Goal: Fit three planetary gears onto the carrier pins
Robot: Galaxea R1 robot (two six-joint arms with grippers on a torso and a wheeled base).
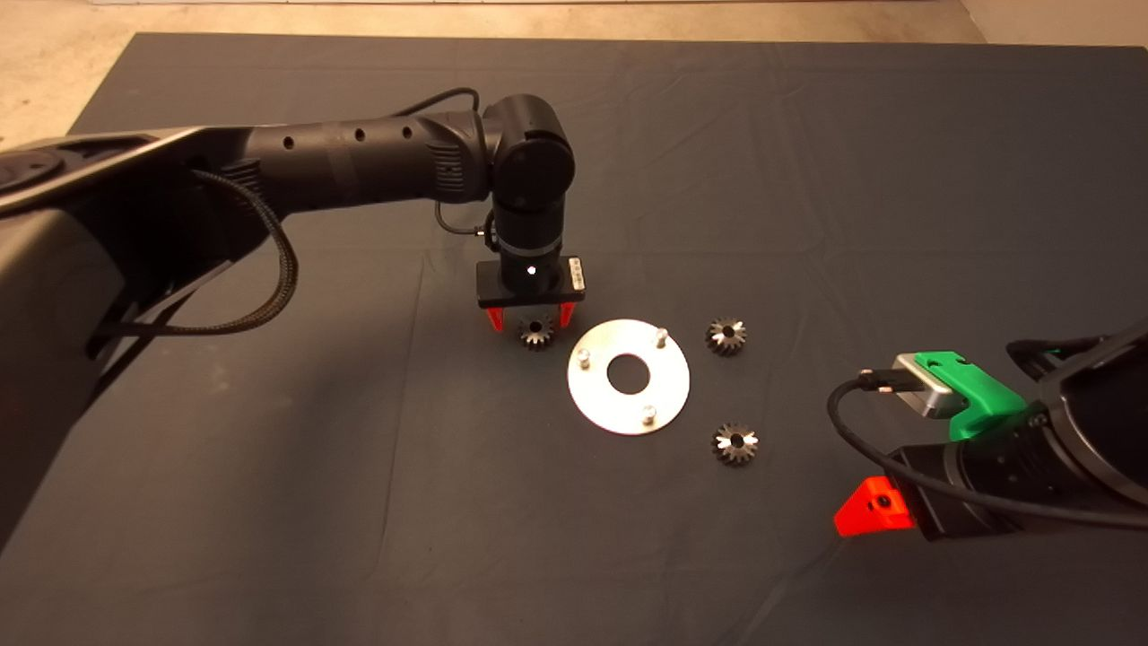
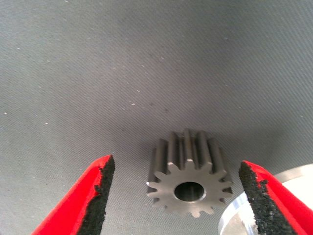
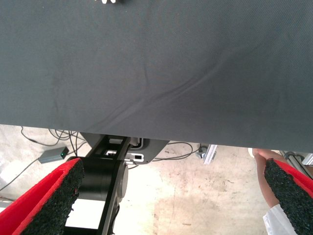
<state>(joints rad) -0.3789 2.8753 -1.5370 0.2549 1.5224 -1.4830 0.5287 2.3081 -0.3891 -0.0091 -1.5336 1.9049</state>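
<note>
The silver carrier disc (image 1: pixel 628 402) lies mid-mat with three bare upright carrier pins (image 1: pixel 661 337) (image 1: pixel 583 358) (image 1: pixel 648 414). Three planetary gears lie on the mat around it: one (image 1: pixel 536 333) at its left, one (image 1: pixel 726 336) at its upper right, one (image 1: pixel 734 443) at its lower right. My left gripper (image 1: pixel 530 316) points straight down over the left gear (image 2: pixel 188 183). It is open, one finger (image 2: pixel 95 193) on each side of the gear, not touching. The disc's edge (image 2: pixel 234 220) shows beside that gear. My right gripper (image 1: pixel 874 507) waits at the lower right, open and holding nothing.
The dark mat (image 1: pixel 359 502) has soft wrinkles. The right wrist view shows the mat's edge (image 3: pixel 146 128), the floor with cables (image 3: pixel 44 139), a black stand (image 3: pixel 107 176) and a person's leg (image 3: pixel 266 161) beyond it.
</note>
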